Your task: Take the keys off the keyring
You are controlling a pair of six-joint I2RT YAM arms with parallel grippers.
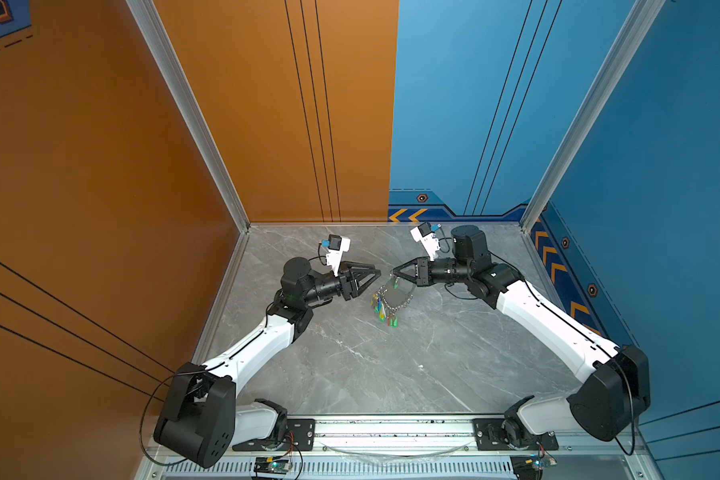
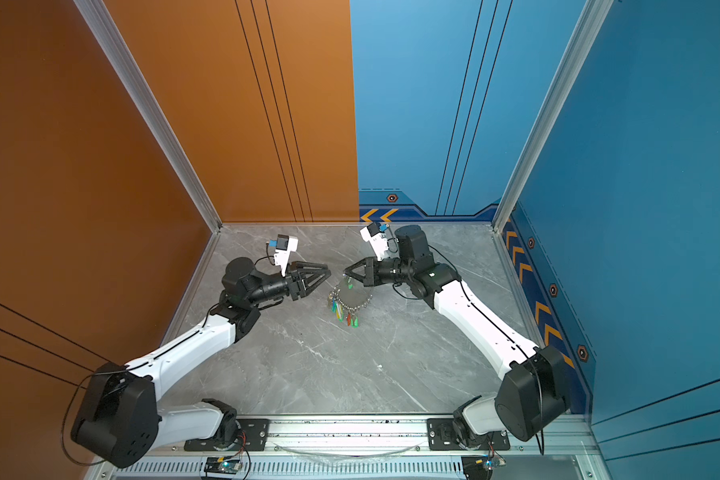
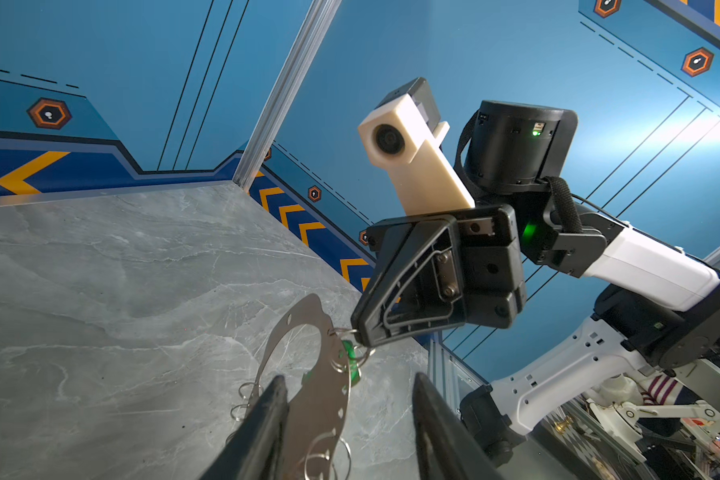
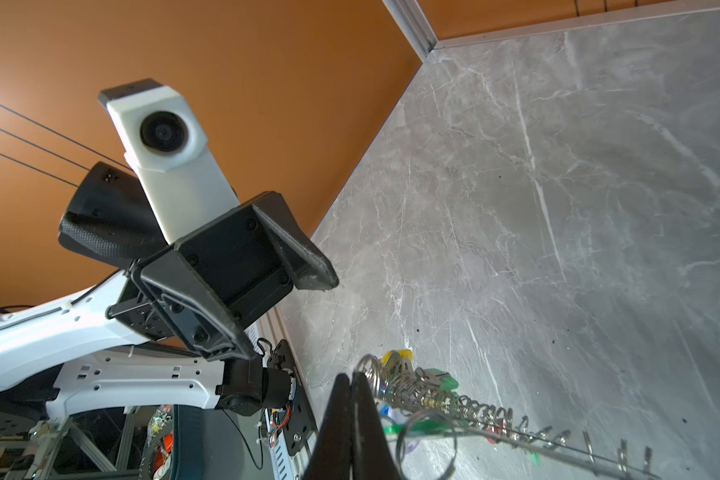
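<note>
Grey marble-patterned tabletop (image 1: 350, 365) lay beneath two robot arms whose tips nearly met above it. Between them hung the keyring (image 3: 323, 409), a flat brownish-grey metal oval with a wide hole, raised and tilted. The right claw (image 3: 360, 338) was pressed together on one of the small silver rings fringing the keyring's upper edge, and the keyring hung from that grip. The keys (image 1: 385, 311), with green, yellow and red tags, dangled in a bunch from the keyring's lower edge; whether they touched the tabletop could not be told. One green tag (image 3: 351, 362) sat just beside the gripped ring. The left claw (image 1: 377, 273) faced the right claw from the keyring's opposite side. Its fingers (image 3: 267, 419) were spread apart, near the keyring's upper edge.
</note>
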